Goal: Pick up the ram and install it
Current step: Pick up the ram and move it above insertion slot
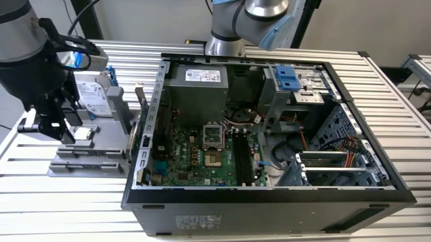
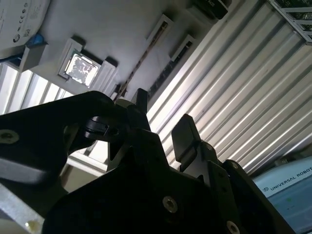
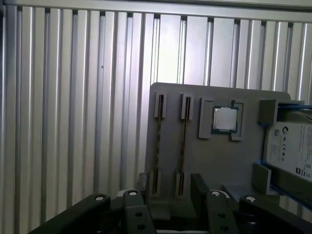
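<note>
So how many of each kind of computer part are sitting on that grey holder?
ram sticks: 2
processor chip: 1
hard drive: 1
Total: 4

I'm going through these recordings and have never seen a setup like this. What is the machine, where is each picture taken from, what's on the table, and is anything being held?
This is one of two robot arms working over a ribbed metal table. The exterior view comes from a camera off the arm. Both wrist views come from cameras riding on the arm, looking past its black jaws.

On the table stands an open computer case with its green motherboard showing. On the exterior view's left of the case is a grey holder. It carries a square silver processor chip, a hard drive, and what look like two thin ram sticks set on edge in slots.

The jaws stand open above the holder, close to the ram sticks, and hold nothing.
</note>
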